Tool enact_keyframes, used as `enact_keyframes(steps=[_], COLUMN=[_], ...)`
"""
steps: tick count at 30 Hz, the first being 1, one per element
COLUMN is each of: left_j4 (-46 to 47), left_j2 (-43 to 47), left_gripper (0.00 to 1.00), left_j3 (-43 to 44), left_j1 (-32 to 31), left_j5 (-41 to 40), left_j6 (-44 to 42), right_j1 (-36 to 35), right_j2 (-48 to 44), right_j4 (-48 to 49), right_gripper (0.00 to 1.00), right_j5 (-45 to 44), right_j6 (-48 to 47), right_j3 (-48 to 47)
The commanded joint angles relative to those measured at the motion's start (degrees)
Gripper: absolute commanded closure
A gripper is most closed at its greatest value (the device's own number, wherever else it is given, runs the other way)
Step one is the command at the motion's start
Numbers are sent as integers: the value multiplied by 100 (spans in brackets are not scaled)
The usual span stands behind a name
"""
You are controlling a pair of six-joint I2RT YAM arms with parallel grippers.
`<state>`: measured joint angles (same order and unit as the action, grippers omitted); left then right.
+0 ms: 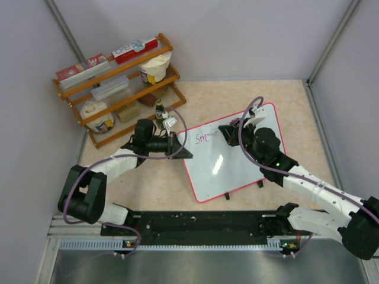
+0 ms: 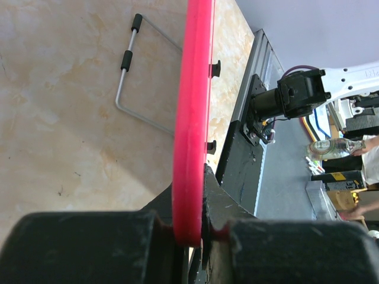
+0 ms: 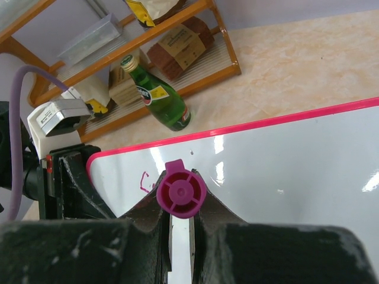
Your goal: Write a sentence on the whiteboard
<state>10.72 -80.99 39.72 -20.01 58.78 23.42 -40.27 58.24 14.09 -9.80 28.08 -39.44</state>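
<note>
The whiteboard (image 1: 237, 160) lies tilted on the table, glossy white with a red-pink frame. Its top left corner carries pink handwriting, the start of the sentence (image 1: 203, 138), reading about "Sm". My left gripper (image 1: 176, 145) is shut on the board's left edge; in the left wrist view the pink frame (image 2: 192, 136) runs between my jaws (image 2: 198, 228). My right gripper (image 1: 228, 134) is shut on a magenta marker (image 3: 181, 192), seen end-on, held over the board (image 3: 284, 171) just right of the writing (image 3: 143, 182).
An orange wooden rack (image 1: 115, 89) with boxes, tubs and bags stands at the back left. A green glass bottle (image 1: 159, 113) stands by it, close to my left gripper, and shows in the right wrist view (image 3: 157, 94). A wire stand (image 2: 133, 77) lies under the board.
</note>
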Motion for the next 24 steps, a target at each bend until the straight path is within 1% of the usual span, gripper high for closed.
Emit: enact_keyframes(steps=[1,16,24], left_j4=[-721,-721,-729], left_j2=[-163,-163,-171], left_gripper=[100,100,100], left_j3=[-307,-316,-299], left_j1=[-293,-302,-302], left_j5=[-798,-807,-807], left_j6=[-1278,-1278,-1287], right_j1=[46,46,46], right_j2=[-75,-313,-392], right_j4=[77,41,59], right_gripper=[100,100,100], right_j5=[-31,49,31], right_j6=[-145,-118,-48], right_j3=[59,490,244])
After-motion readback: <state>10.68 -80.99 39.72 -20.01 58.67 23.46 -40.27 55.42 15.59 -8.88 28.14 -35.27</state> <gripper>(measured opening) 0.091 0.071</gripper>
